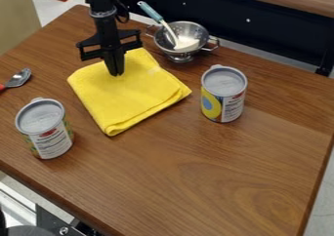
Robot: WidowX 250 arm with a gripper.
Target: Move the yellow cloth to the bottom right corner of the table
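Yellow cloth [130, 93] points one corner camera-ward; long axis unclear.

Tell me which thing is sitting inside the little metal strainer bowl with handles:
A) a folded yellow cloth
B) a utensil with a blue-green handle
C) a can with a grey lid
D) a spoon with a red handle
B: the utensil leans in the metal bowl, its pale head down inside and its blue-green handle sticking out past the rim.

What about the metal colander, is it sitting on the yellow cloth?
No, the colander stands on the wooden table, beside the cloth.
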